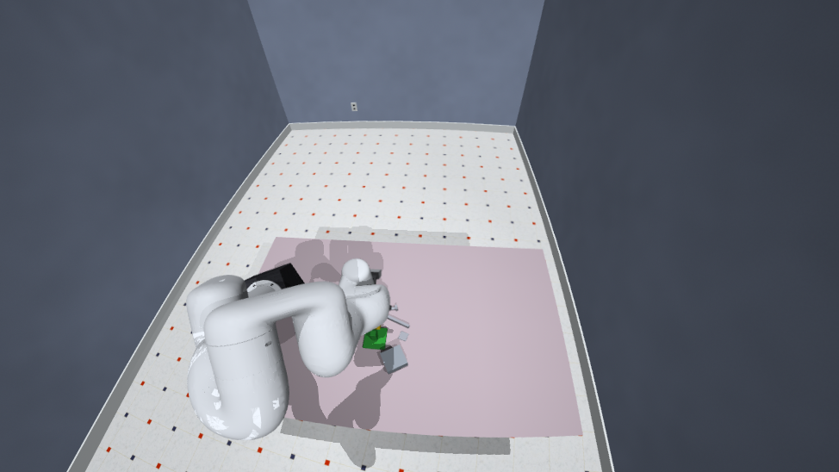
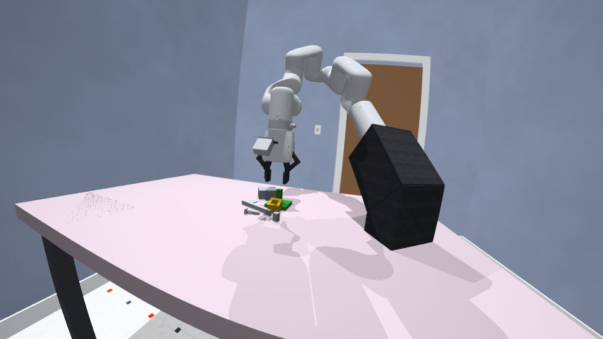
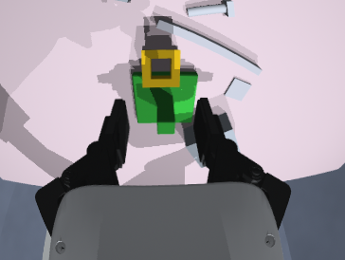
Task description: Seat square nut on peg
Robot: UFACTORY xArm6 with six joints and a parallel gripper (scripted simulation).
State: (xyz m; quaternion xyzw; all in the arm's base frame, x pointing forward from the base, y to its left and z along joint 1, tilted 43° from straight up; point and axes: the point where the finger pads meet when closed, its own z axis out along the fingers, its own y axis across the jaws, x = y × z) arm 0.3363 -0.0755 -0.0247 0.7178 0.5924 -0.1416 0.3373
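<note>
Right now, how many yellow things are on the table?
1. The yellow square nut lies on the table at the far edge of the green peg base, ahead of the open tool. Nothing yellow seems hidden.
</note>
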